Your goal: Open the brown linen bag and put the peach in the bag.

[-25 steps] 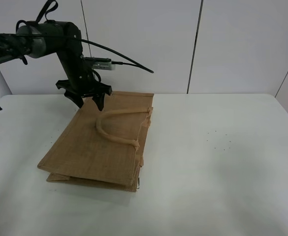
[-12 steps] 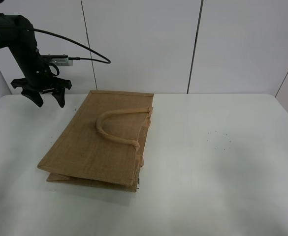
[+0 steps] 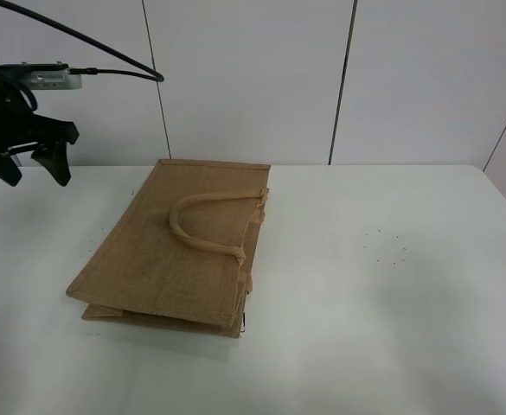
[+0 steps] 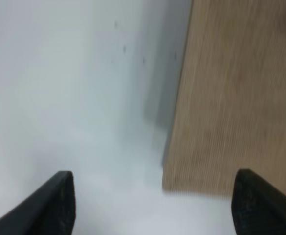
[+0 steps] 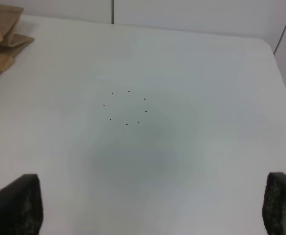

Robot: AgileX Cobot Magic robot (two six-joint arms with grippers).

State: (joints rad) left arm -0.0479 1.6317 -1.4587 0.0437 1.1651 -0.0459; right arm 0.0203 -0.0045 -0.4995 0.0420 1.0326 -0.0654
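A plain white matte table [image 3: 391,328] fills the lower scene, marked by a small ring of tiny black dots [image 5: 127,106]. Behind it stands a white panelled wall [image 3: 253,78] with thin dark vertical seams [image 3: 341,82].

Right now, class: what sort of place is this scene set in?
Probably a robot lab or test bench: a bare white table, plain white wall panels, and a cabled left gripper beside the brown linen bag.

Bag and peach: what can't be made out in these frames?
- Peach: in no view; whether it lies outside the frames or inside the bag cannot be told.
- Bag interior: hidden, since the bag lies flat and folded shut.
- Second handle: only one handle shows in the high view; the other is likely under the bag.
- Left gripper: open, its arm cut by the high view's edge; its wrist view is blurred.
- Right gripper: open, only fingertips in its wrist view.
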